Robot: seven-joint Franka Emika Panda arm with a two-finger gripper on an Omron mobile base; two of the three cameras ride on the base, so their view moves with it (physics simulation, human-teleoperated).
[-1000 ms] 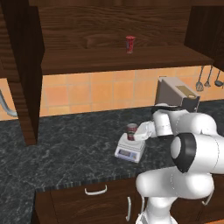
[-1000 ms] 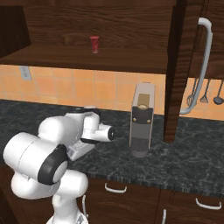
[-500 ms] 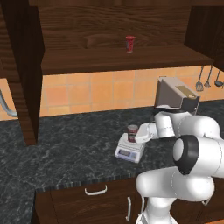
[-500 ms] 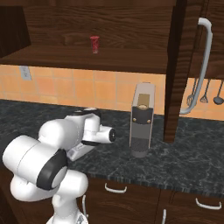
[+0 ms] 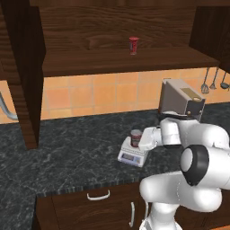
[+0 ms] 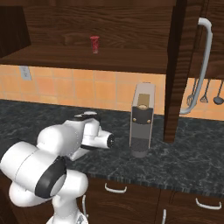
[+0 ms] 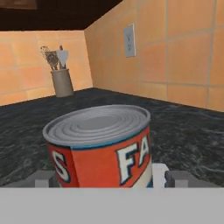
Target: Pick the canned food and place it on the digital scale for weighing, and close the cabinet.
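I've got the canned food (image 5: 136,138) standing upright on the digital scale (image 5: 132,155), out on the dark stone counter (image 5: 67,152), and from the left base view the gripper (image 5: 140,140) sits right up against the can's right side, level with it. In the hand view the can (image 7: 103,146) looms large dead ahead, ribbed silver lid up, red label with white lettering facing me, and a grey finger (image 7: 183,178) pokes up on either side at the bottom, each standing a little off the label. So I read the jaws as spread around the can with no pinch on it, though the fingertips are cut off by the bottom of that view and I can't say for sure there's no contact low down. In the right base view the arm's own bulk hides the can and the scale, and I can't make out the fingers there. Above, the cabinet (image 5: 27,67) stands open, one door (image 6: 192,65) with its long silver handle swung out on the right. A slim red cup (image 5: 133,45) sits on its shelf. The grey coffee machine (image 6: 142,119) stands on the counter beside the arm.
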